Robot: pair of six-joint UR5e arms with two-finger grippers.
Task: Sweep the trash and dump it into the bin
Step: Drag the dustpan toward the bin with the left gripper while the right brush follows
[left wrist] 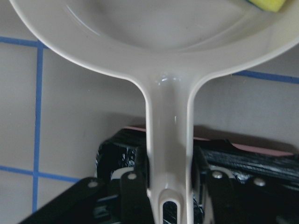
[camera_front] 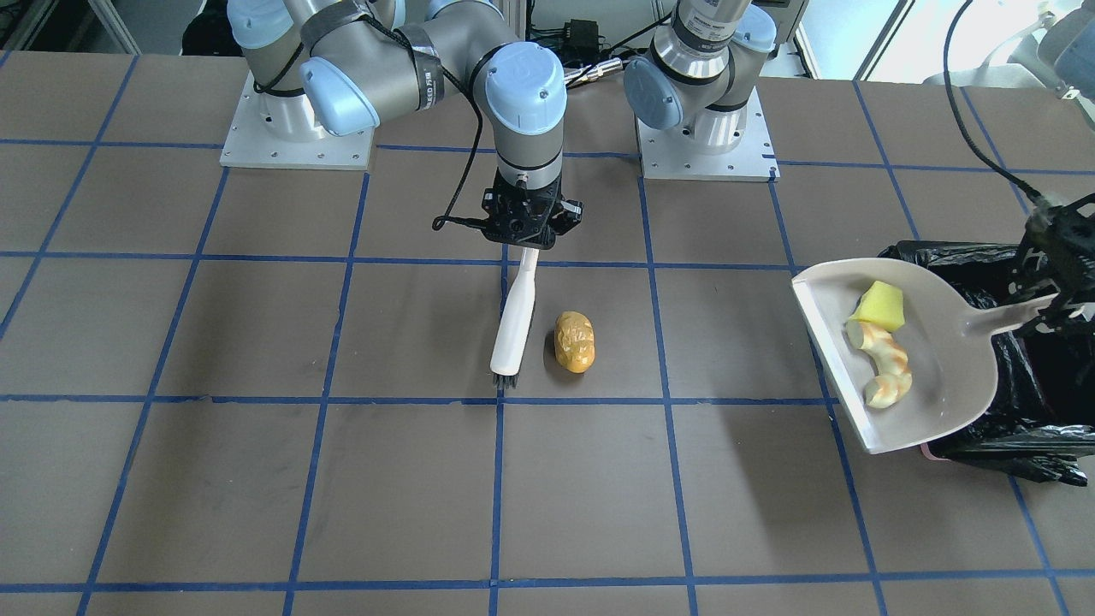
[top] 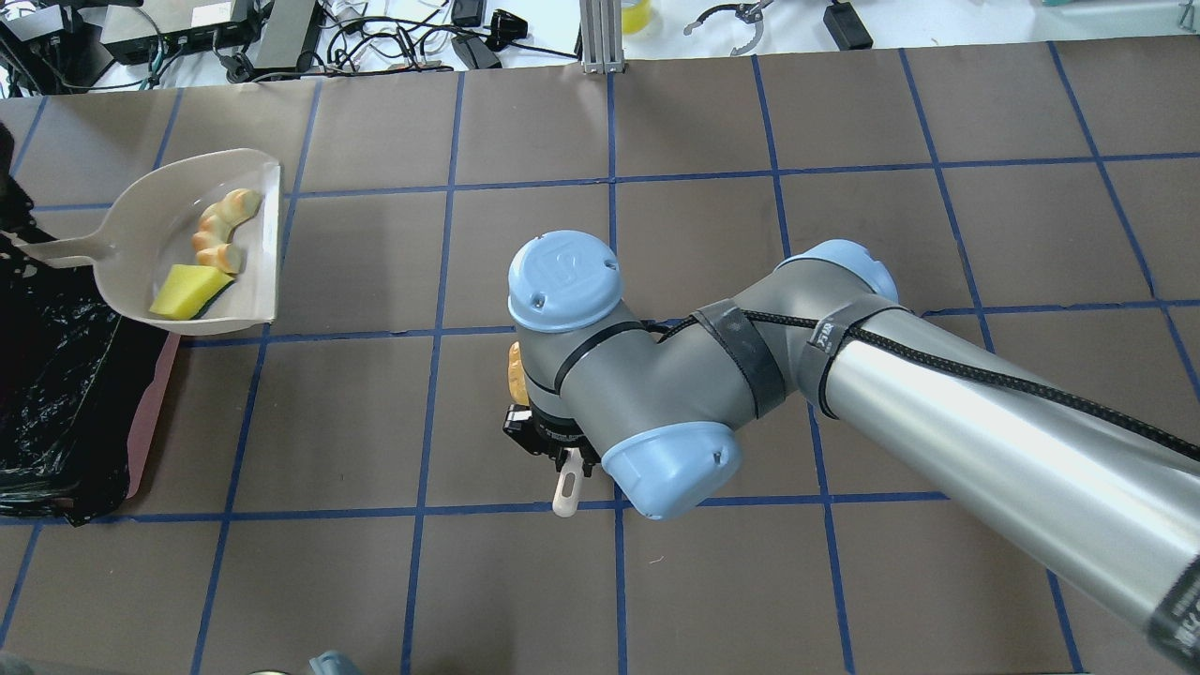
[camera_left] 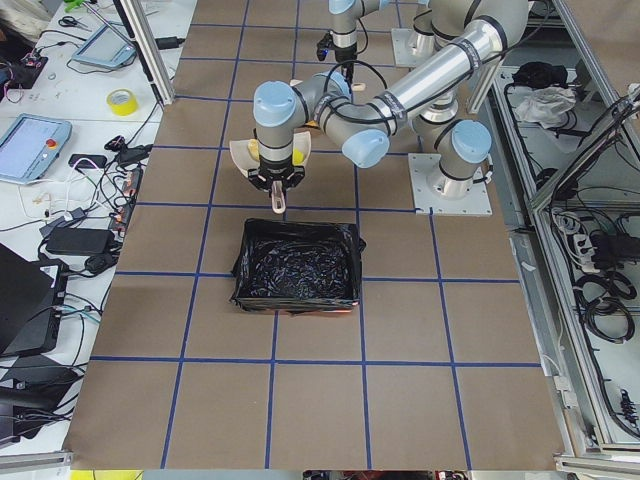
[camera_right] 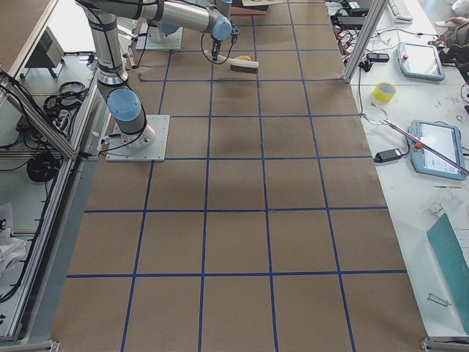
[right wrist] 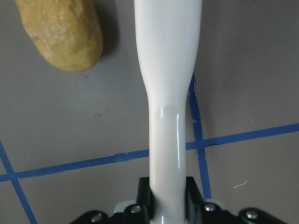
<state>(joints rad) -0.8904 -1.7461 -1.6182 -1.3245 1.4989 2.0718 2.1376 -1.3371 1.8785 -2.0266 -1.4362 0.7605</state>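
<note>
On the gridded table our left gripper hangs over the bin, clamped on one dustpan at the bin's edge, which carries one wedge and one croissant. Well apart from the bin, our right gripper points down, clenching one brush; one potato lies there.

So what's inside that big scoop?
Inside the dustpan lie a yellow wedge and a striped croissant. The pan floor beneath them is hidden. The potato sits outside, on the table.

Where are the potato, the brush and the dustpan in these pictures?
potato (camera_front: 574,341), front-facing view, middle of its lumpy top.
brush (camera_front: 516,316), front-facing view, on its white handle.
dustpan (camera_front: 941,342), front-facing view, bare floor of the pan.
</note>
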